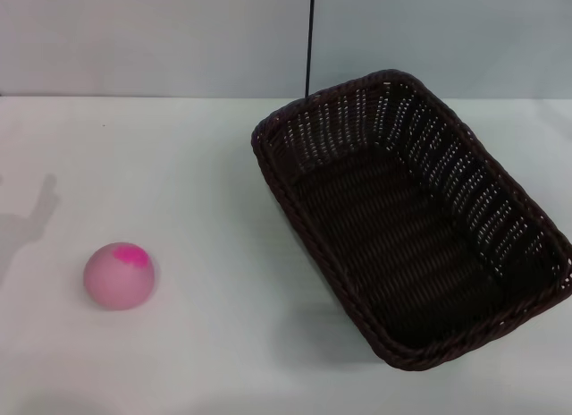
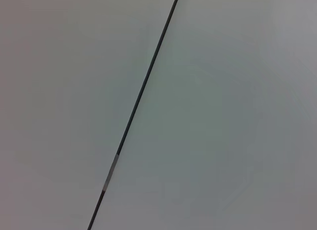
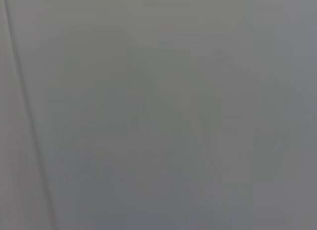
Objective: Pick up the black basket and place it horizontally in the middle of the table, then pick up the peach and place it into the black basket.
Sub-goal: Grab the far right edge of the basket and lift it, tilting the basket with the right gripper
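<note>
Two task objects lay on the table, and neither arm appeared in the head view. Both wrist views showed only a plain pale surface, the left one crossed by a thin dark line, so we could not tell whether either claw stood open or closed.

The black basket rested upright toward the right edge of the tabletop, its long axis running diagonally from the far edge toward the near right corner. Its near right end reached the edge of the view. It was empty, and repositioning it horizontally at the centre had not yet been done.

We judged the basket light for its bulk and fairly stiff, with some give in the openwork sides. The braided rim offered the firmest hold; a pinch over one long wall near its middle would probably limit swing during rotation.

The peach sat alone near the left edge, well apart from the basket, magenta patch uppermost. We judged it light, smooth and prone to rolling. Whether it was soft or rigid could not be settled from this view, so a moderate grip across its widest part seemed advisable.
</note>
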Controlling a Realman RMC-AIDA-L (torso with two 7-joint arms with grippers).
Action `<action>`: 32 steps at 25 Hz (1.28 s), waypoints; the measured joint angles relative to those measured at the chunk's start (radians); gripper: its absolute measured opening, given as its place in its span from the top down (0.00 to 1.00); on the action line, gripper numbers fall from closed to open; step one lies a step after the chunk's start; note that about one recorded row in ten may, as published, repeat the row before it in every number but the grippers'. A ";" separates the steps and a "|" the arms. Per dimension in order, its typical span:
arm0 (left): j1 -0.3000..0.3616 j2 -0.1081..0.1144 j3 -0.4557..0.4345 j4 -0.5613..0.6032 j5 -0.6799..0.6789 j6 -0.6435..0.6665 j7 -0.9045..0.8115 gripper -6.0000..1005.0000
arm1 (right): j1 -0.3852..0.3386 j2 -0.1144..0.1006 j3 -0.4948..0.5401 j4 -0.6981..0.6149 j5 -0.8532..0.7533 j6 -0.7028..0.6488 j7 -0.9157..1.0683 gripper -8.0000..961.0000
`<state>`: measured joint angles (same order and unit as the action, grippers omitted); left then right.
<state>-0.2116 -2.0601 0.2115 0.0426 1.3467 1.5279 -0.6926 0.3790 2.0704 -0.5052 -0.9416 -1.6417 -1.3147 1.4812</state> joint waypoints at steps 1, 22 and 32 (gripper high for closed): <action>0.000 0.000 0.000 0.003 0.000 0.002 -0.001 0.17 | 0.008 -0.001 -0.010 -0.088 -0.094 -0.013 0.116 0.16; 0.009 -0.001 -0.002 0.024 0.000 0.021 0.009 0.17 | 0.490 -0.140 -0.099 -0.109 -0.998 -0.471 1.092 0.19; 0.009 -0.002 -0.006 0.036 -0.007 0.019 0.010 0.17 | 0.521 -0.112 -0.224 0.129 -0.986 -0.224 1.081 0.21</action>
<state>-0.2023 -2.0618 0.2050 0.0787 1.3394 1.5465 -0.6826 0.9001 1.9581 -0.7291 -0.8128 -2.6277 -1.5387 2.5625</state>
